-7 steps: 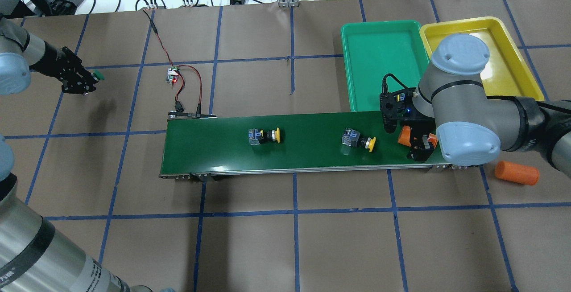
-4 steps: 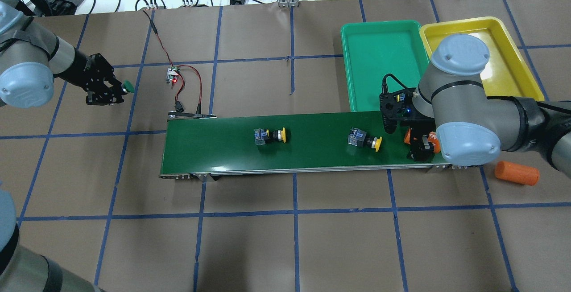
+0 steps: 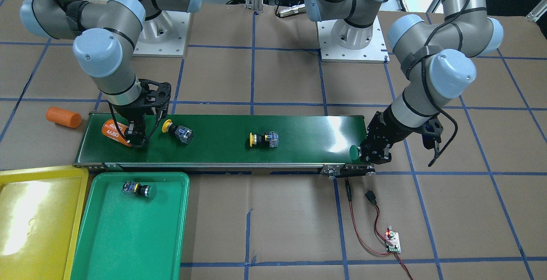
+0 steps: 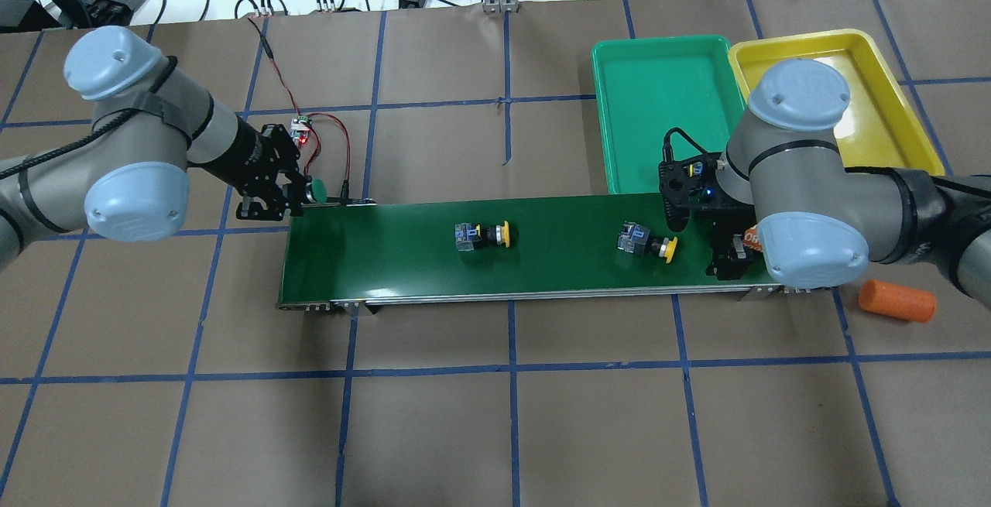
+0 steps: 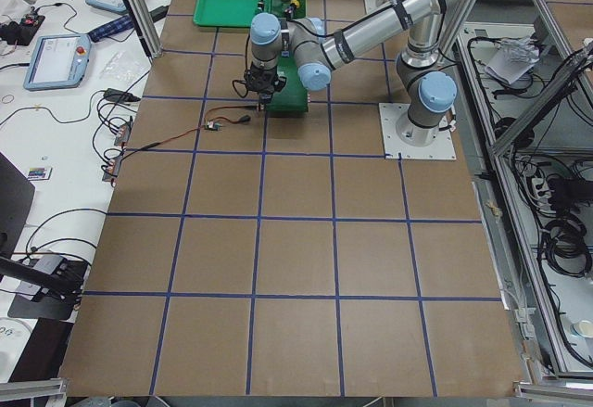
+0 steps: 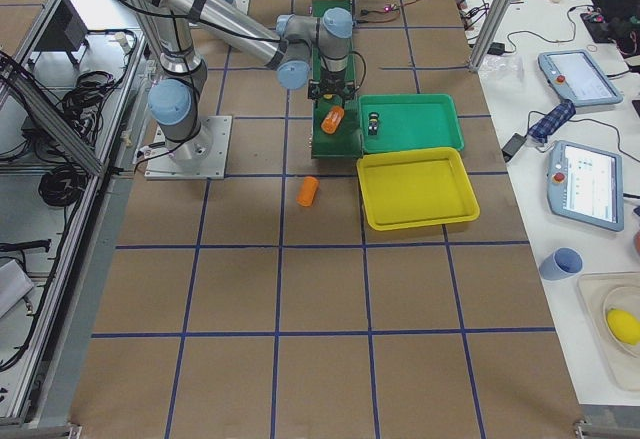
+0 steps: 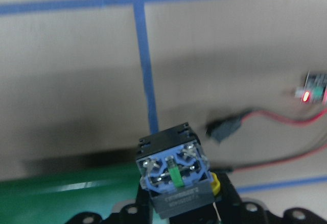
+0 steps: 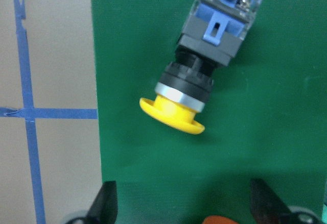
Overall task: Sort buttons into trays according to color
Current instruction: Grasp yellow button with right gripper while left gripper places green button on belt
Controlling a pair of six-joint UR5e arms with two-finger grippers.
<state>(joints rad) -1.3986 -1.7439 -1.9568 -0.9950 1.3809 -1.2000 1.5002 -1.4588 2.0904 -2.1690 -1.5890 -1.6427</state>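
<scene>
Left gripper (image 4: 296,192) jaws closed on green-capped button (image 4: 317,190), cap sticking out beyond them. Right gripper (image 8: 185,201) jaws wide, orange cylinder (image 8: 217,219) between them, yellow-capped button (image 8: 202,71) just ahead.

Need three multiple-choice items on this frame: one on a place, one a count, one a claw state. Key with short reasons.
1. Where does the loose green-capped push-button lie?
A) in the green plastic tray
B) in the yellow plastic tray
C) on the brown table paper

2. How many yellow-capped push-buttons lie on the long dark-green conveyor belt?
A) one
B) two
C) three

3. The left claw is:
A) open and empty
B) shut on a second green-capped push-button
C) shut on an orange cylinder

Key: 1 A, it rests inside the green rim. 2 B, two lie apart on the belt. 3 B, the left wrist view shows its contact block gripped.
</scene>
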